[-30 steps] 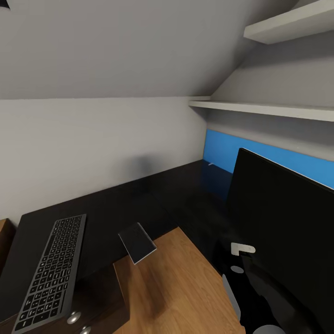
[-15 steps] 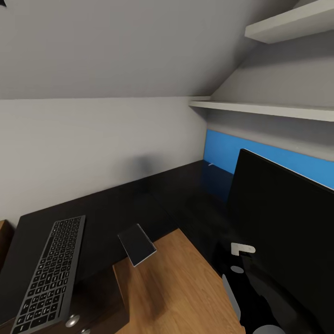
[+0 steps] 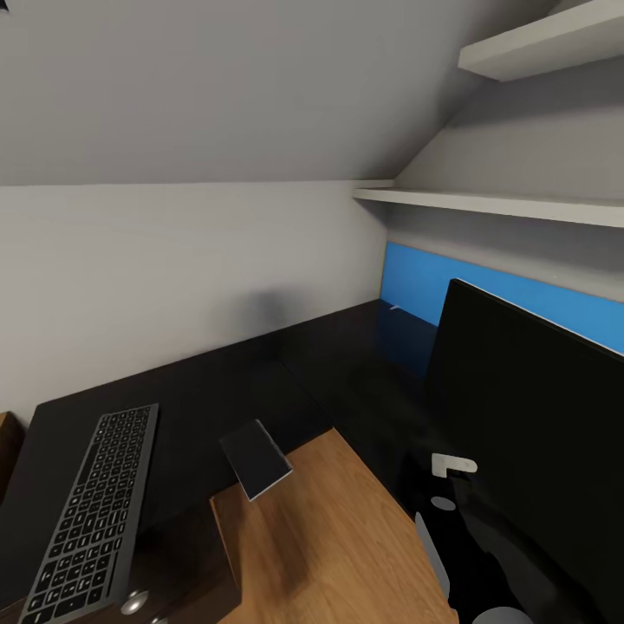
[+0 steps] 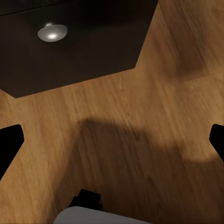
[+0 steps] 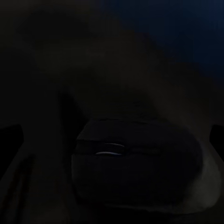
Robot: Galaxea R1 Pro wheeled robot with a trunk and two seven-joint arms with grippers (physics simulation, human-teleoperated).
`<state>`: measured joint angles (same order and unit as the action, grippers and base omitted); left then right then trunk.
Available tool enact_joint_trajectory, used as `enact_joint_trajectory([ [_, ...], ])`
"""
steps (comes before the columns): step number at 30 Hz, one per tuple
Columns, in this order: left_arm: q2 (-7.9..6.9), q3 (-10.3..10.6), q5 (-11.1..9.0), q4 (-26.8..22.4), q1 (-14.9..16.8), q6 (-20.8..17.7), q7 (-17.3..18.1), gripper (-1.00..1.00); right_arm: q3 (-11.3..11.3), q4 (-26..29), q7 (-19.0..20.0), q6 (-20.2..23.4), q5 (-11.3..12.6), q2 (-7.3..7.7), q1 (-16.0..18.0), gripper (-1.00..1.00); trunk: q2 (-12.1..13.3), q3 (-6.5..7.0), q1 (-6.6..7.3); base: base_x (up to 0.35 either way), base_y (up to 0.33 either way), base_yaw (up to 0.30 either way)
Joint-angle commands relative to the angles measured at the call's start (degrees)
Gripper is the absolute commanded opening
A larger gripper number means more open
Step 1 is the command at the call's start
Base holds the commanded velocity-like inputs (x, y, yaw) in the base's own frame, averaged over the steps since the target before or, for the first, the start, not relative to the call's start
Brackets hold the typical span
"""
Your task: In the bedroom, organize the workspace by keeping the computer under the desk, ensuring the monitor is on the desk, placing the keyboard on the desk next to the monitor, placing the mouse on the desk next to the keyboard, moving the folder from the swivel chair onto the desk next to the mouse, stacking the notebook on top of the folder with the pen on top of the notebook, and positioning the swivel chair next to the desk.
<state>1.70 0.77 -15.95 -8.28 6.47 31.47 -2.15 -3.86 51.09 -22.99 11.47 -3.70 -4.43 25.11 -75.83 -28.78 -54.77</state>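
- The keyboard is laid flat on the black desk, off to the left side.
- The monitor is stood on the desk at the right, in front of the blue back panel.
- A small grey notebook is seen at the desk edge, overhanging the wood floor.
- Left gripper: fingertips are spread wide apart above the floor, near a dark drawer unit with a round knob.
- Right gripper: too dark, can't be told.

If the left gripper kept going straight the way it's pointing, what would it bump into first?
Probably the wooden floor. The left wrist view looks along the open left gripper onto bare planks, with the dark drawer unit and its round knob off to one side. How far away the floor is, I can't tell.
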Motion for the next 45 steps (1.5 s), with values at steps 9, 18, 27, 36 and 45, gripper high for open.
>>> enact_joint_trajectory([
  [9, -0.02, 0.1, 0.0, 0.0, 0.0, 0.2, -0.2, 1.0, -0.1, 0.1, 0.0, 0.5, -0.4, -0.04, 0.0, 1.0, 0.0, -0.06, 0.0, 0.007, 0.0, 0.0],
  [18, 0.0, 0.0, 0.0, 0.0, 0.0, 0.2, -0.3, 1.0, -0.1, 0.1, 0.0, 0.5, -0.4, -0.05, 0.0, 1.0, 0.0, -0.06, 0.0, 0.0, 0.0, 0.0],
  [27, 0.01, 0.0, 0.0, 0.0, 0.0, 0.2, -0.3, 1.0, -0.1, 0.1, -0.1, 0.6, -0.4, -0.02, 0.0, 1.0, 0.0, -0.06, 0.0, 0.0, 0.0, 0.0],
  [36, 0.03, 0.0, 0.0, 0.0, 0.0, 0.2, -0.3, 1.0, -0.2, 0.1, -0.1, 0.7, -0.4, 0.03, 0.0, 1.0, 0.0, -0.06, 0.0, 0.0, 0.0, 0.0],
  [45, -0.02, 0.0, 0.0, 0.0, 0.0, 0.2, -0.3, 1.0, -0.2, 0.1, -0.1, 1.0, -0.4, 0.02, 0.0, 1.0, 0.0, -0.06, 0.0, 0.0, 0.0, 0.0],
])
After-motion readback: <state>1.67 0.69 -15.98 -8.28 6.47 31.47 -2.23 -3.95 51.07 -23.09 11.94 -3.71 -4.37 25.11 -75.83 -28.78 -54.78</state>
